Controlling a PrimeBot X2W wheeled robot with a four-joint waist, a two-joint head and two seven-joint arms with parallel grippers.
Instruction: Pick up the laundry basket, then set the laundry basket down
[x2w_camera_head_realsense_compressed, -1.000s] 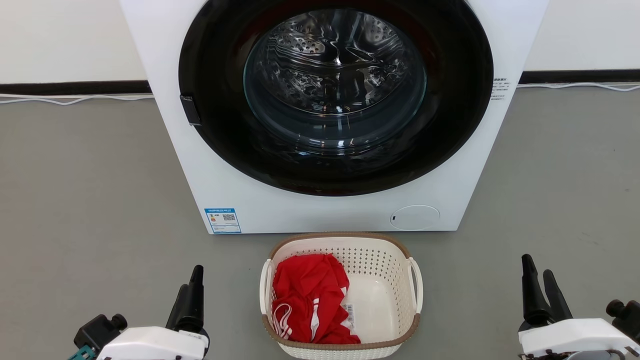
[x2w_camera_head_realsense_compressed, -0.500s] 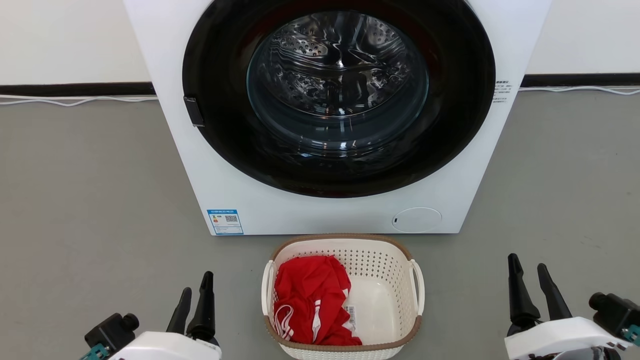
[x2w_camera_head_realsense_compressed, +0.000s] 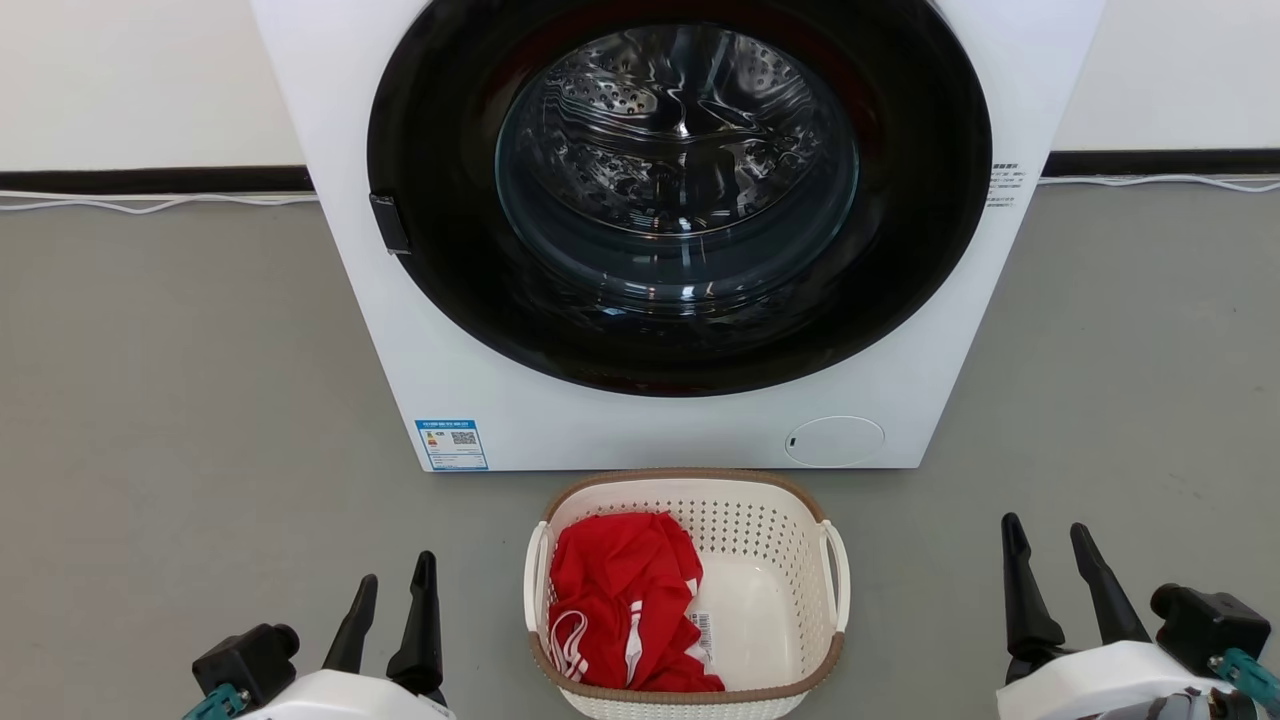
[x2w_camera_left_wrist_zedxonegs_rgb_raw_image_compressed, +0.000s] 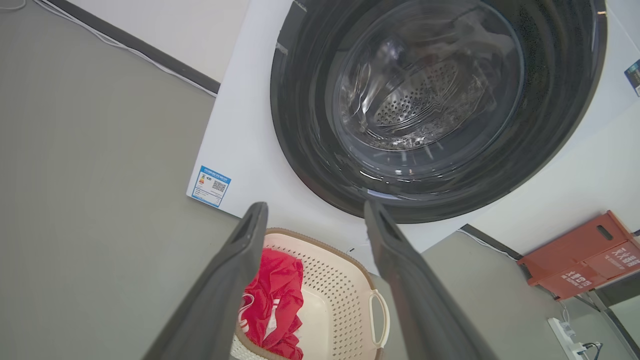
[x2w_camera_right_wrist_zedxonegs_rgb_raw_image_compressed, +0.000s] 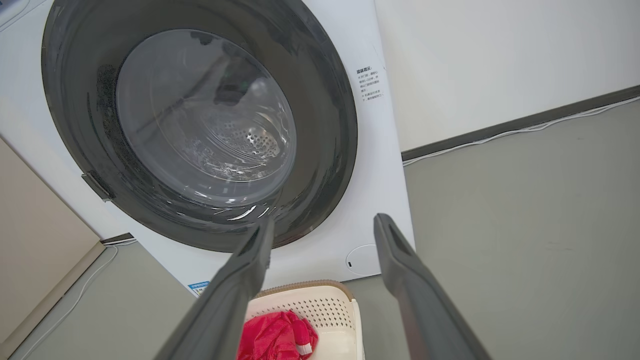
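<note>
laundry basket (x2w_camera_head_realsense_compressed: 770, 505) lower front wall cut off, red cloth (x2w_camera_head_realsense_compressed: 620, 600) inside

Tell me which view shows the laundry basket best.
The head view: the laundry basket sits nearly whole, seen from above, both handles visible, only its lower near wall cropped. The left wrist view shows part of it, one handle included; the right wrist view catches its far portion at the bottom edge.

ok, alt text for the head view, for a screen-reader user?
A cream laundry basket holding a red garment sits on the grey floor before a white washing machine with a round glass door. The left gripper and right gripper flank it, open, empty, not touching it.
</note>
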